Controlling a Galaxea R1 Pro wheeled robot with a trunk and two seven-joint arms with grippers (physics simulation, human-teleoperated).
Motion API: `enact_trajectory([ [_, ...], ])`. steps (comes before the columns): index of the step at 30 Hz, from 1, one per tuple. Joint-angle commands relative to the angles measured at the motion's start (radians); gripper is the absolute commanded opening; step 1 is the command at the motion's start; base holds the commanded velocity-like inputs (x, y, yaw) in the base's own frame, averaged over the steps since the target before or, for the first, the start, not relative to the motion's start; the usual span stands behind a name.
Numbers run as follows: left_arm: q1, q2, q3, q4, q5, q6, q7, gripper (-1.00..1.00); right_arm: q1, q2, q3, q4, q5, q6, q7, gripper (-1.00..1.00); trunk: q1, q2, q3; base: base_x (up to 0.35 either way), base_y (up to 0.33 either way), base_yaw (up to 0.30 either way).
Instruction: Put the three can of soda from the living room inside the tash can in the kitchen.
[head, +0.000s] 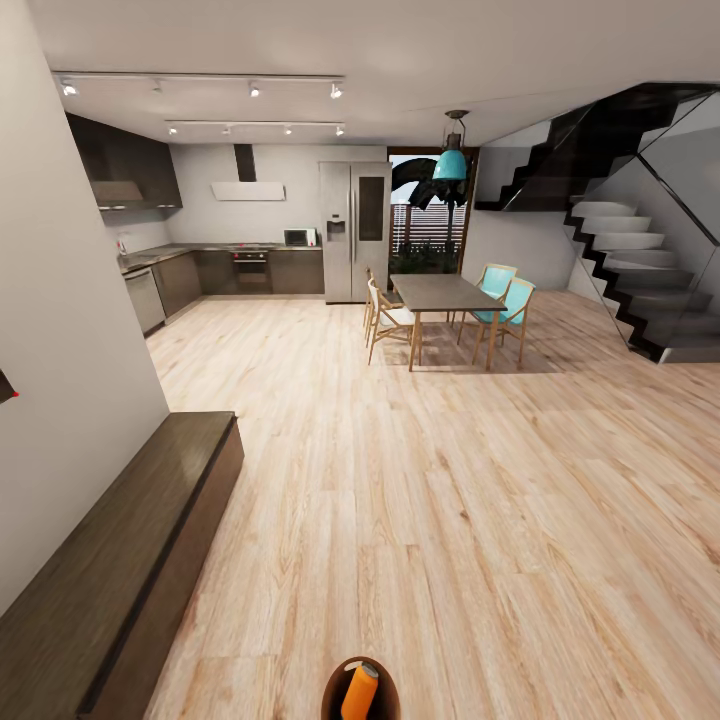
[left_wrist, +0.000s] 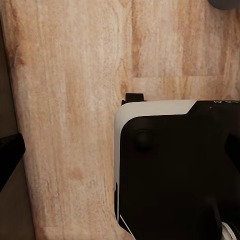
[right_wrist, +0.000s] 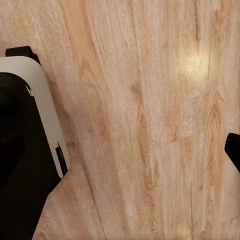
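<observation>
A bright orange soda can (head: 360, 692) is lying in the round brown-lined trash bin (head: 333, 688) at the head view's lower edge. The dark-cabinet kitchen (head: 240, 262) is lying well ahead across the wooden floor (head: 450, 520). Delivery is judged pending; two cans unaccounted for. State of either hand: open and empty.

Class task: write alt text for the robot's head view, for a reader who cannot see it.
An orange drink can lies in a round brown-lined bin at the bottom edge, over pale wood flooring. Ahead stands a dark grey kitchen with a steel fridge.
</observation>
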Motion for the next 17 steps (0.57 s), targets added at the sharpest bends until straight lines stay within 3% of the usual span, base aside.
enact_trajectory([
  [1,0.0,0.0,0.0,0.0,0.0,0.0,0.0,1.0,0.0,0.0,0.0,0.0,0.0,0.0,0.0,1.0,0.0,0.0,0.0,0.0,0.0,0.0],
  [17,0.0,0.0,0.0,0.0,0.0,0.0,0.0,1.0,0.0,0.0,0.0,0.0,0.0,0.0,0.0,1.0,0.0,0.0,0.0,0.0,0.0,0.0],
])
